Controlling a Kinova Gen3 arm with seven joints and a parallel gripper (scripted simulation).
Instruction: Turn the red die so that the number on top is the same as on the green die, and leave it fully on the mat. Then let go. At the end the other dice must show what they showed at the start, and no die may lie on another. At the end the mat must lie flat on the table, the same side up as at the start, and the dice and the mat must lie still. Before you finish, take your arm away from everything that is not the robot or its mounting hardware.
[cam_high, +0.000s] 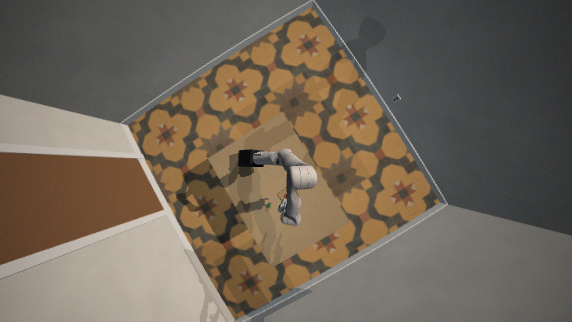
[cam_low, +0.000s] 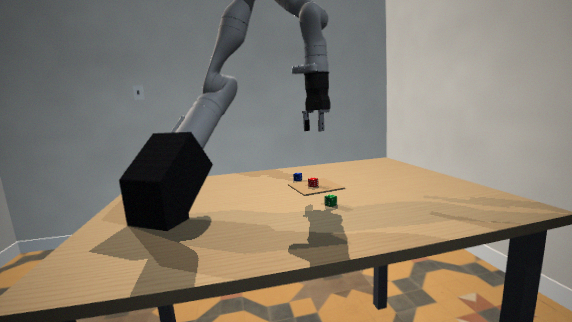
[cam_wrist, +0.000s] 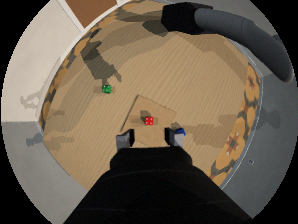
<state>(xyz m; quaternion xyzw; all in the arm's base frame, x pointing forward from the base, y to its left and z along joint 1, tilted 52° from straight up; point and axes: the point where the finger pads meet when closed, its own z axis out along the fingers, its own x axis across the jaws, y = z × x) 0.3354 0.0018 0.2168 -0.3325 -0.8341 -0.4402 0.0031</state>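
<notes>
Your gripper (cam_low: 313, 121) hangs high above the red die (cam_low: 313, 182), fingers wide, holding nothing. The die sits on the mat (cam_low: 330, 188). Next, come down and grab it. Its dots look too small to read.

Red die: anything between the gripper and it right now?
Nothing visible. The gripper hangs open and empty, high above the red die, which sits alone on the mat. The blue die lies off the mat behind it, the green die off it in front; neither blocks a straight descent.
</notes>
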